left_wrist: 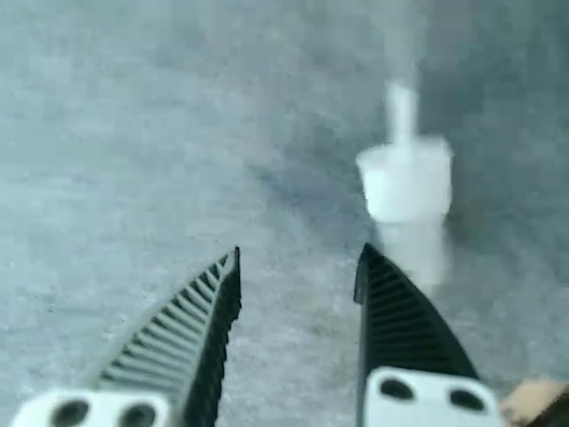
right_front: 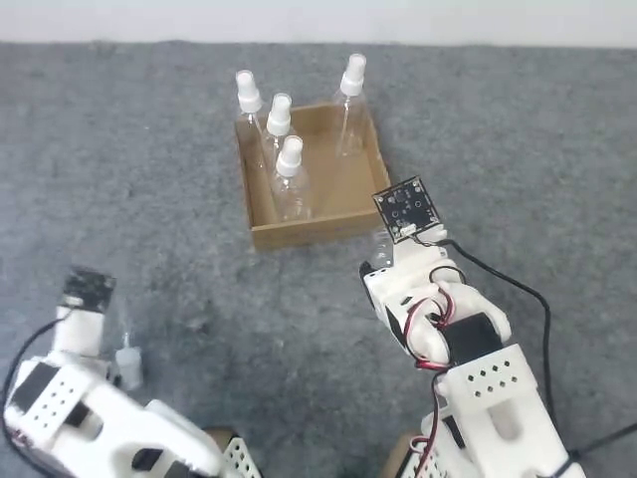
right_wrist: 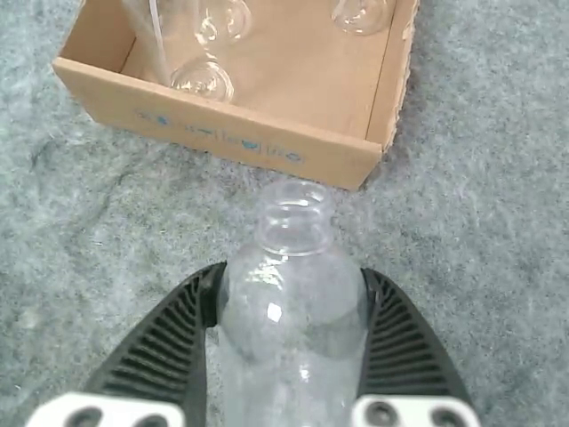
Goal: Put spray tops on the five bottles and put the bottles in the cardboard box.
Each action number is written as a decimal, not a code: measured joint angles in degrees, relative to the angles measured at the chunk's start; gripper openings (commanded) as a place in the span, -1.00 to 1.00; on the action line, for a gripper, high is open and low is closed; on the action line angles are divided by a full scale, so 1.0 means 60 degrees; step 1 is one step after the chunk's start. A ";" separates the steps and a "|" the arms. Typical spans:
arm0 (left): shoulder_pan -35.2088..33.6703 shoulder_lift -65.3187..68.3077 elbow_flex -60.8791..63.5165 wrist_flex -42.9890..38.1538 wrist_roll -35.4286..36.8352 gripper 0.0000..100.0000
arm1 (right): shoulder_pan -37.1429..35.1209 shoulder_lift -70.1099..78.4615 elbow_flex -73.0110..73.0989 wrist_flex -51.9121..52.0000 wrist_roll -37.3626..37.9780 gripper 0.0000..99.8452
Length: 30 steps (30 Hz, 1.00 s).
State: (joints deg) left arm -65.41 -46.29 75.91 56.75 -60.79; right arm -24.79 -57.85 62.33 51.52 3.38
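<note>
Gripping the uncapped bottle (right_wrist: 293,311), neck toward the cardboard box (right_wrist: 231,142), the right gripper (right_wrist: 292,280) sits well right of the spray top (left_wrist: 404,178), which stands just beside the open jaws of the left gripper (left_wrist: 298,258).

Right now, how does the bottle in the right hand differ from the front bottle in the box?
The held bottle has a bare, open neck; the front bottle wears a white spray top. The held bottle is clamped in the right hand, outside the box by its front wall; the front bottle stands upright inside it. Both are clear bottles.
</note>
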 measured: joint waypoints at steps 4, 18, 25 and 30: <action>-0.0176 0.0000 0.0103 0.0000 -0.0132 -0.61 | 0.0000 0.0000 0.0000 0.0000 0.0000 -0.84; 0.1231 0.0000 0.0103 0.0835 0.1055 -0.61 | 0.0000 0.0000 0.0000 0.0000 0.0000 -0.84; 0.3121 0.0000 0.0103 0.0864 0.3136 -0.61 | 0.0000 0.0000 0.0000 0.0000 0.0000 -0.84; 0.3912 0.0000 -0.0176 0.0864 0.3810 -0.61 | 0.0000 0.0000 0.0000 0.0000 0.0000 -0.84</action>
State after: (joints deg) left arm -41.93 -46.29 74.86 61.93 -37.93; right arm -24.79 -57.85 62.33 51.52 3.38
